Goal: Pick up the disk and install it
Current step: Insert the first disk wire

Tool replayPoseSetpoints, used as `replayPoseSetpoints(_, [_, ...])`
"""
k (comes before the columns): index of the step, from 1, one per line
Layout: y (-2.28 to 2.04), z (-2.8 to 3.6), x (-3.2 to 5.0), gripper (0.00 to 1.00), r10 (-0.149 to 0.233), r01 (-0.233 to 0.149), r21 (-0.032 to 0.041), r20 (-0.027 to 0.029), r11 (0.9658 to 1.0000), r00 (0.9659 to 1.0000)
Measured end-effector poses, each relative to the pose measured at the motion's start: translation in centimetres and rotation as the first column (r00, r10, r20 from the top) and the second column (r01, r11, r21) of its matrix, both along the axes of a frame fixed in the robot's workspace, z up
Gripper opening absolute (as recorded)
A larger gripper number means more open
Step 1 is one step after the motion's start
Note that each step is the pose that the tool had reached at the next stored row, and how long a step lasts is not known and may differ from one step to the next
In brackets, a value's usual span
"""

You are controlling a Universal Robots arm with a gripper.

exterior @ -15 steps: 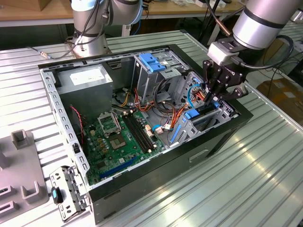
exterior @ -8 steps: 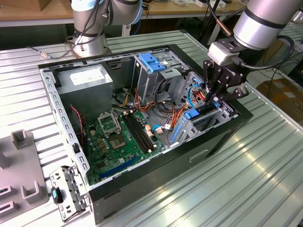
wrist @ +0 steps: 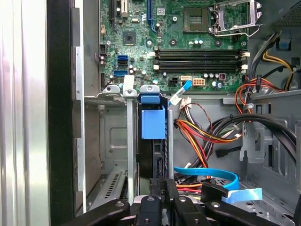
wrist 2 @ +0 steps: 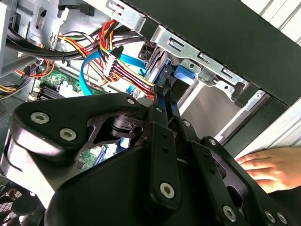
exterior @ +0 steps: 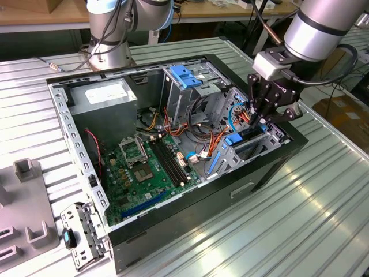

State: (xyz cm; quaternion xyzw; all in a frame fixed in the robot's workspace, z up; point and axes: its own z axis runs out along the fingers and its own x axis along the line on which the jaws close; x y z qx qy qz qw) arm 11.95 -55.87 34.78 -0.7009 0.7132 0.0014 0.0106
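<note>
Already the disk (wrist: pixel 153 141) sits on edge in its bay, with the claw (exterior: pixel 260 118) closed thin over its near end.

Seen in the first wrist view, the disk's long axis runs from the claw (wrist: pixel 162 200) at 6 o'clock straight up toward the motherboard (wrist: pixel 178 42) at 12 o'clock, its blue rail tab (wrist: pixel 153 123) facing out between the bay's metal walls. Seen in the exterior view, the claw hangs over the case (exterior: pixel 190 150) corner at about 3 o'clock, by the orange and red cables (exterior: pixel 216 141). Its fingers (wrist 2: pixel 162 117) look pinched together on or against the disk's edge; whether they truly grip it I cannot tell. A person's hand (wrist 2: pixel 273 165) rests on the worktop (exterior: pixel 277 225) just outside the case.
</note>
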Motion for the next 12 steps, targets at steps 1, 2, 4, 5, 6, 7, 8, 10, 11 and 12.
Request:
replayPoseSetpoints(1, [0.00,-0.02,0.00,0.16,-0.001,0.001,0.0000,0.0000,1.0000,1.0000])
replayPoseSetpoints(2, [0.00,-0.06,0.00,0.16,-0.001,0.001,0.0001,0.0000,1.0000,1.0000])
replayPoseSetpoints(4, [0.00,-0.09,0.00,0.16,-0.002,0.002,0.0002,0.0000,1.0000,1.0000])
replayPoseSetpoints(5, [-0.01,-0.13,0.00,0.16,-0.003,0.003,0.0003,0.0000,1.0000,1.0000])
replayPoseSetpoints(6, [-0.01,-0.17,0.00,0.16,-0.003,0.003,0.0006,0.0000,1.0000,1.0000])
replayPoseSetpoints(7, [-0.02,-0.22,0.00,0.16,-0.004,0.004,0.0007,0.0000,1.0000,1.0000])
replayPoseSetpoints(8, [-0.03,-0.28,0.00,0.16,-0.004,0.004,0.0008,0.0000,1.0000,1.0000])
replayPoseSetpoints(10, [-0.06,-0.45,0.00,0.16,-0.005,0.005,0.0016,0.0000,1.0000,1.0000])
replayPoseSetpoints(11, [-0.07,-0.52,0.00,0.16,-0.005,0.005,0.0016,0.0000,1.0000,1.0000])
replayPoseSetpoints(12, [-0.07,-0.53,0.00,0.16,-0.005,0.005,0.0014,0.0000,1.0000,1.0000])
